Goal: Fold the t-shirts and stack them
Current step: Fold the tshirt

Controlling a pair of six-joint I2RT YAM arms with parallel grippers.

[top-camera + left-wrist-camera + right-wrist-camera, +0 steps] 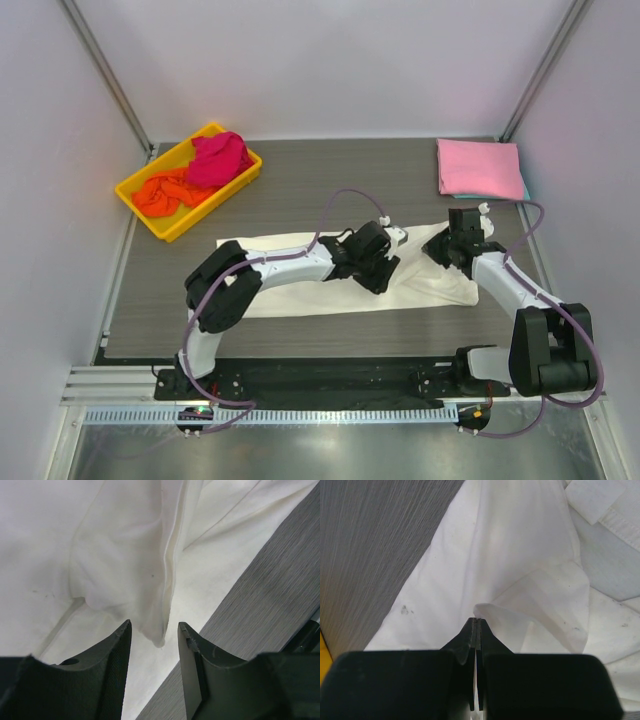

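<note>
Pink cloth t-shirt (pixel 478 167) folded at table's (pixel 330 180) far-right corner; cream-white cloth t-shirt (pixel 330 295) mid-fold, right gripper (pixel 476 622) pinching it, left gripper (pixel 155 630) spread; crumpled magenta and orange t-shirts (pixel 218 160) wait

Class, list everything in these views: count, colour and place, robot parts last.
cream-white t-shirt: one, cream-white, spread mid-table
pink t-shirt: one, pink, folded, far right corner
teal t-shirt: one, teal, edge showing under the pink
magenta t-shirt: one, magenta, bunched in the tray
orange t-shirt: one, orange, in the tray beside it
yellow tray: one, yellow, far left corner
table: one, dark grey, under everything
left gripper: one, black, open over a cream-white fold
right gripper: one, black, shut on the cream-white t-shirt
</note>
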